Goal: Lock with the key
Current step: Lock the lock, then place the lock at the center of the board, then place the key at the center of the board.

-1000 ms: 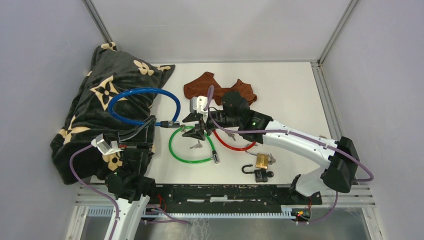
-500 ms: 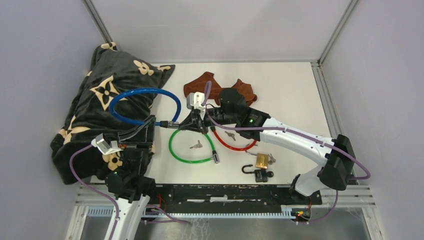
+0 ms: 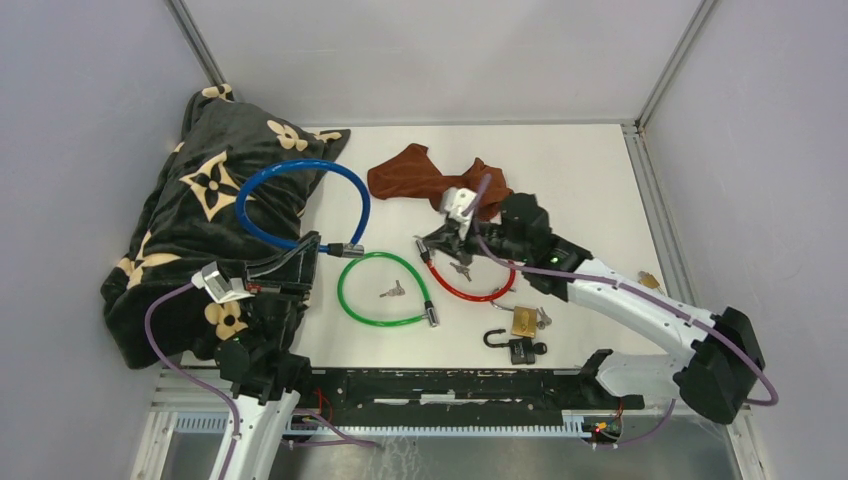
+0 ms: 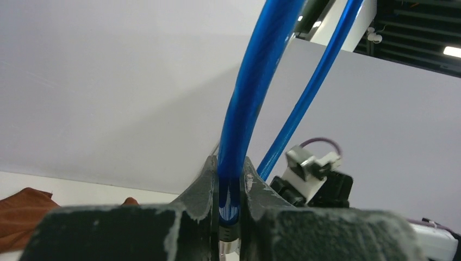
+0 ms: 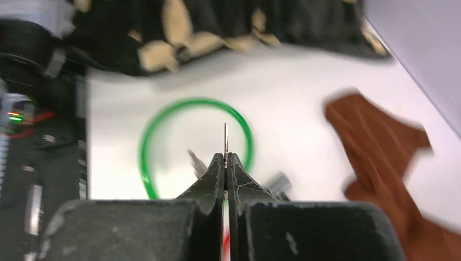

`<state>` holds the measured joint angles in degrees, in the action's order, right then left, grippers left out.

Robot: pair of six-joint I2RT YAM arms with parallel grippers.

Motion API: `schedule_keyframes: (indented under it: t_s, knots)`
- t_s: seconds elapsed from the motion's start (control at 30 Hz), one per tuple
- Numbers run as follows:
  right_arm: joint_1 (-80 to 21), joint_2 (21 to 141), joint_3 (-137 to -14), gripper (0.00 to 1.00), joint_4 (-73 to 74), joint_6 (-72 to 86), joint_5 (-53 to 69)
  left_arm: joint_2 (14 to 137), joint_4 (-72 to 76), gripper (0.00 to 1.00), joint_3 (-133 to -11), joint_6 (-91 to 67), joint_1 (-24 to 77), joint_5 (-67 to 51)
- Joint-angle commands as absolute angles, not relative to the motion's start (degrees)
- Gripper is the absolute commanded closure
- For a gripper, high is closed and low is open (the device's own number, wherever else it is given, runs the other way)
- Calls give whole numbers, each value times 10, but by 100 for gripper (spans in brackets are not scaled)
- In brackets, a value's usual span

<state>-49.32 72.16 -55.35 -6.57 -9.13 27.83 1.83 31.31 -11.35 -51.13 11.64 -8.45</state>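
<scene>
Right gripper [image 5: 225, 163]: fingers pressed together, pinching a key [image 5: 226, 138] by its head; the blade sticks straight out past the tips, seen edge-on as a thin sliver. Right wrist view is blurred, so no detail on the key's teeth. The green cable lock [image 5: 190, 101] lies flat on the desk [image 3: 580, 190] ahead of and below those tips, with a loose key bunch [image 3: 393, 292] inside its loop. The red cable lock [image 3: 465, 296] sits right under and just behind this gripper. Brown cloth [image 3: 410, 172] is off to its right side. Two padlocks, brass [image 3: 521, 321] and black [image 3: 521, 350], lie back along the right arm, well apart from the tips. Left gripper [image 4: 230, 185]: clamped on the blue cable lock [image 4: 243, 109] near its metal end, which pokes out just past the tips toward the right gripper, with a gap between them. The blue loop arcs up and away from the left gripper, over the black flower-print blanket [image 3: 200, 230] beside it.
</scene>
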Motion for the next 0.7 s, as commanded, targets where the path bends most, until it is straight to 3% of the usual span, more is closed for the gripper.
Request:
schedule_keyframes:
  t_s: [0.0,0.27,0.43,0.67]
  knots:
    - [-416,649,-467,100,-96,-61,230,5,369,98,-129,-493,111,-49]
    - [-396,604,-446,100,-102,-46,197,5,341,98,-133,-469,109,-48]
    - [-366,594,-449,100,-87,-11,100,28,312,98,-156,-388,109,-50]
    - [-186,529,-381,100,-123,99,9,246,287,98,-276,-296,110,-137]
